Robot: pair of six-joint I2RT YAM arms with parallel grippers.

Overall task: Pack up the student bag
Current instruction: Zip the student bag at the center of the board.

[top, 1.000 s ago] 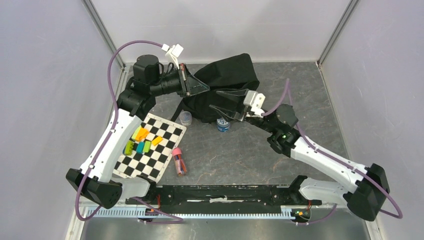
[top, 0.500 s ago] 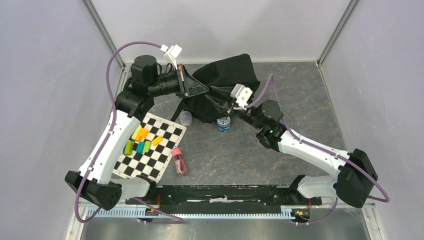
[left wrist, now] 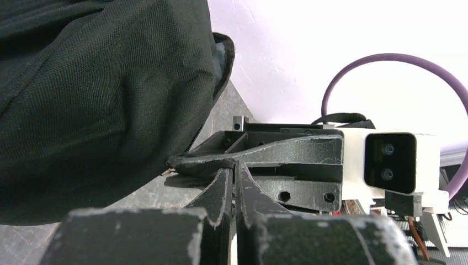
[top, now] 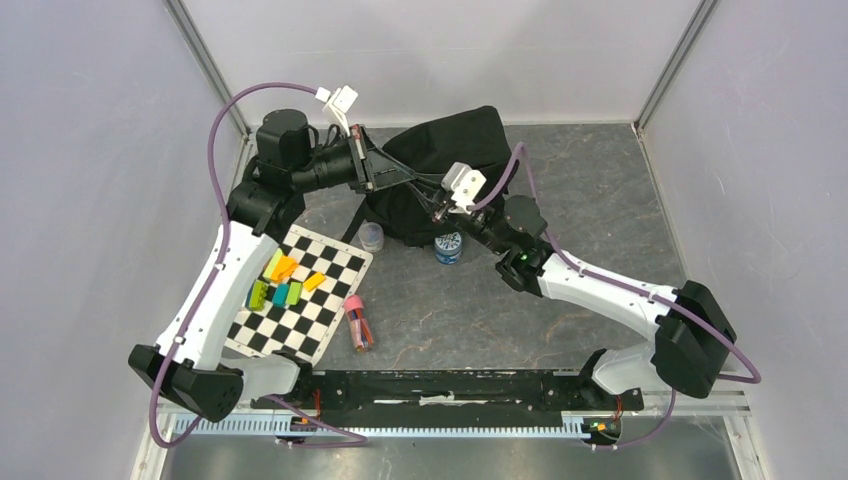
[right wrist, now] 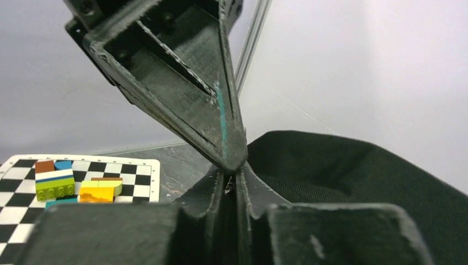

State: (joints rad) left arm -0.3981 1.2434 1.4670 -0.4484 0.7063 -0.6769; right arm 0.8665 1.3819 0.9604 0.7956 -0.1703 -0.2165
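Observation:
The student bag (top: 455,150), a big black backpack, lies slumped at the back of the table. My left gripper (top: 418,180) is shut on a black strip of its edge (left wrist: 201,164) at the bag's front left. My right gripper (top: 430,200) meets it tip to tip from the right. Its jaws are drawn almost together on a small glinting zipper pull (right wrist: 228,186). The bag (right wrist: 353,176) fills the right of the right wrist view, with the left gripper's fingers (right wrist: 182,88) above. The bag (left wrist: 99,94) covers the left of the left wrist view.
A checkered mat (top: 330,310) with several coloured bricks (top: 283,281) lies front left of the bag. A pink-capped item (top: 357,320) rests by the mat's right edge. A small clear jar (top: 371,237) and a blue-and-white jar (top: 447,247) stand against the bag's front.
My right arm has swung left to the bag's front edge and its half-open jaws have closed to a narrow gap. The left gripper has stayed shut, shifting slightly left.

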